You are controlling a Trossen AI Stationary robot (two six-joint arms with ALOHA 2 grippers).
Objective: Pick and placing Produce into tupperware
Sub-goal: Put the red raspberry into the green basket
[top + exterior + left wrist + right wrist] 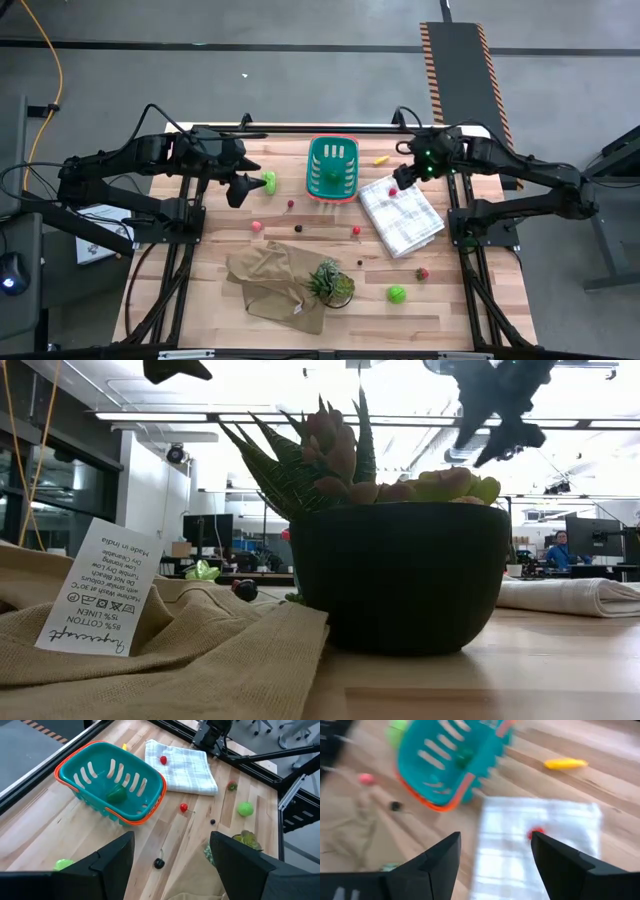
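Inside the teal basket [333, 166] lies one dark green piece [117, 795], clearest from the left wrist; the right wrist shows a red ball [536, 833] on the cloth [535, 845]. Both grippers' fingers [112, 865] [430, 865] are spread, empty.

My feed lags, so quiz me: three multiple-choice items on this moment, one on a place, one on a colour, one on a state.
1. Where does the small red ball near the right gripper lie?
A. on the checked cloth
B. in the basket
C. on the tan cloth

2. What colour is the piece inside the basket?
A. yellow
B. dark green
C. pink

3. How do the left gripper's fingers stand?
A. shut on a ball
B. open, holding nothing
C. shut on the basket rim

Answers:
1 A: the red ball sits on the checked cloth, below the right gripper.
2 B: a dark green piece lies in the basket.
3 B: the left gripper shows spread, bare fingers.
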